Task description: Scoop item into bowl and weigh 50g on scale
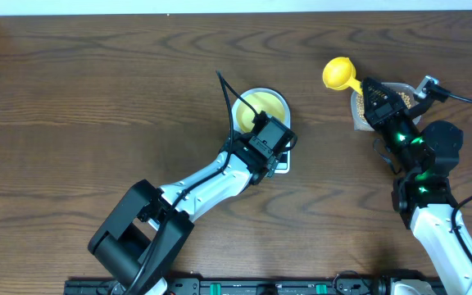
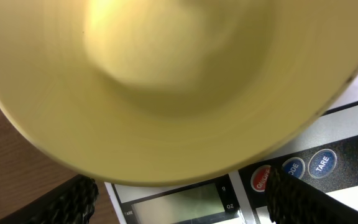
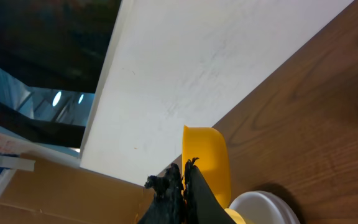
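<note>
Your left gripper [image 2: 182, 186] stands jaws wide apart beside the bowl [image 2: 166, 81] on the scale [image 2: 353, 130]. Your right gripper [image 3: 182, 180] is clamped on the yellow scoop [image 3: 207, 155].

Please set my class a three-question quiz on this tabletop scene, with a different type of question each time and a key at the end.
1. True or false: the pale-yellow bowl sits on the white scale.
2. Multiple choice: what is in the right gripper?
A) the handle of the yellow scoop
B) the rim of the bowl
C) nothing
3. Fill in the blank: the left gripper, close to the bowl, has its jaws ____ (open or shut).

Key: 1 true; 2 A; 3 open.
</note>
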### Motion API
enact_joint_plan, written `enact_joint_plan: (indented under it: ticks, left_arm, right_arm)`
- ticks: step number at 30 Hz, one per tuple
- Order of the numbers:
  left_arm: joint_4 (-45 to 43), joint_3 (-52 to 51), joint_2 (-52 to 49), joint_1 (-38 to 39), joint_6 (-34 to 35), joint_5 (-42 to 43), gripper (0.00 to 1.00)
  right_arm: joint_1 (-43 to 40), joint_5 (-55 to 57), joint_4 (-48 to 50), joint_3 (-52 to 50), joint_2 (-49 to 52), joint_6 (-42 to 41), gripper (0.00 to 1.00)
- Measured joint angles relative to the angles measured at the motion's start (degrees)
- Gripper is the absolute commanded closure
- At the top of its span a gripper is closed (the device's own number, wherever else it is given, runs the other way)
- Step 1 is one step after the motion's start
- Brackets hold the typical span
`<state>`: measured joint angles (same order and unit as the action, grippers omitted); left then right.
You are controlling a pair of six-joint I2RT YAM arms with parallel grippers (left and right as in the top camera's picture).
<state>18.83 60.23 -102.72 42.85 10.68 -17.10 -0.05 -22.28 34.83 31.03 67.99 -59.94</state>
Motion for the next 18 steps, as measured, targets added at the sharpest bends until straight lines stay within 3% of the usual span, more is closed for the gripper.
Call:
enact_joint_plan:
  ticks: [18]
  left_arm:
    - [-1.44,-0.39,0.0,0.0,0.0,-0.02,0.12]
  right_arm:
    - [0.0,0.0,0.0,0.0,0.0,0.02,0.99]
